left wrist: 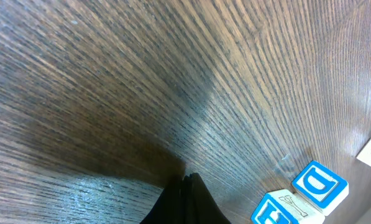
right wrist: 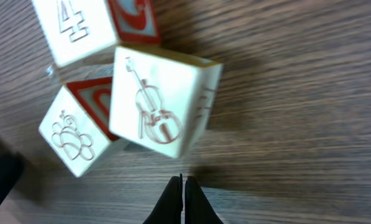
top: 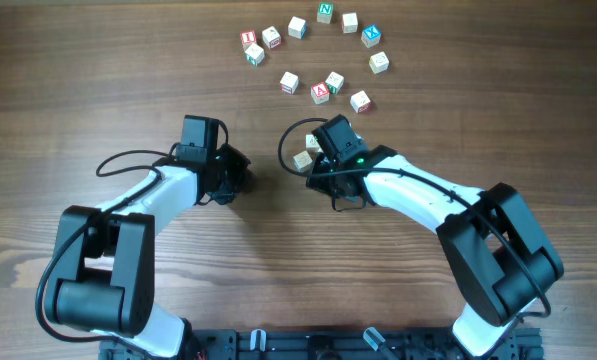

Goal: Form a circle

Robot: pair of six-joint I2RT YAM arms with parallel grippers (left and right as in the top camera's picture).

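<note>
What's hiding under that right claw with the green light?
Three small wooden cubes. The wrist camera shows a violin cube, a number-4 cube and a third cube with a rounded drawing, just ahead of the shut right gripper. From above, the right arm covers one of them.

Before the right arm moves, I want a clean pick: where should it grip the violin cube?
Probably by its near and far flat sides, from above, toward its open edge. The violin cube seems propped on the lower-left cube, and the 4 cube crowds its far corner. The shut right gripper must open first.
</note>
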